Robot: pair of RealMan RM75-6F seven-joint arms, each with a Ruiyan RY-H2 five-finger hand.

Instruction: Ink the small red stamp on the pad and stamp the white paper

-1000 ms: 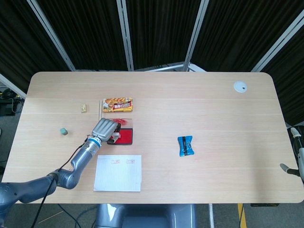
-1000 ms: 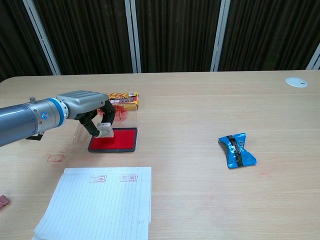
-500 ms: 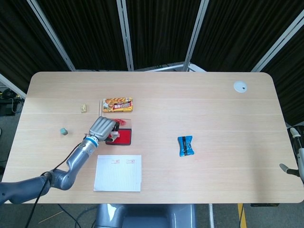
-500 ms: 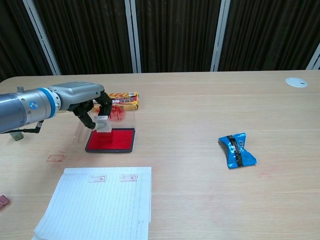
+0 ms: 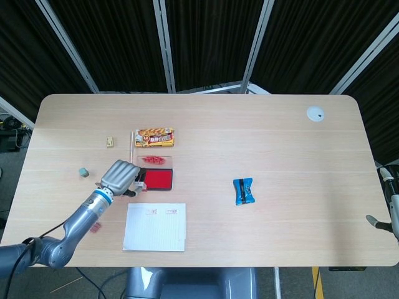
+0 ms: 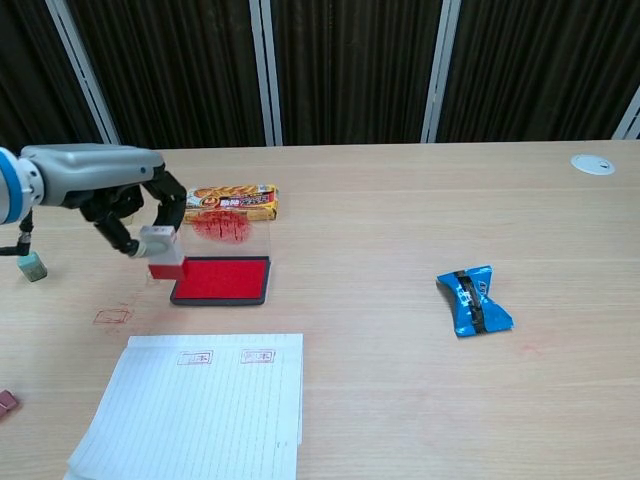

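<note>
My left hand (image 6: pixel 125 200) (image 5: pixel 118 177) pinches the small stamp (image 6: pixel 162 252), white on top and red at its base. It holds the stamp a little above the table, just off the left edge of the red ink pad (image 6: pixel 222 279) (image 5: pixel 157 179). The pad's clear lid (image 6: pixel 228 228), smeared with red, stands up behind it. The white lined paper (image 6: pixel 195 410) (image 5: pixel 155 227) lies near the front edge, below the pad, with two red prints near its top. Only a sliver of my right hand (image 5: pixel 388 205) shows at the far right edge.
A yellow snack packet (image 6: pixel 232 201) lies behind the pad and a blue packet (image 6: pixel 473 300) right of centre. A white disc (image 6: pixel 593 164) sits at the far right corner. A small green block (image 6: pixel 34 266), a beige block (image 5: pixel 109 142) and a red bit (image 6: pixel 5 403) lie to the left.
My left hand has lifted the stamp off the ink pad and carried it left, past the pad's left edge. The pad stays in place.
</note>
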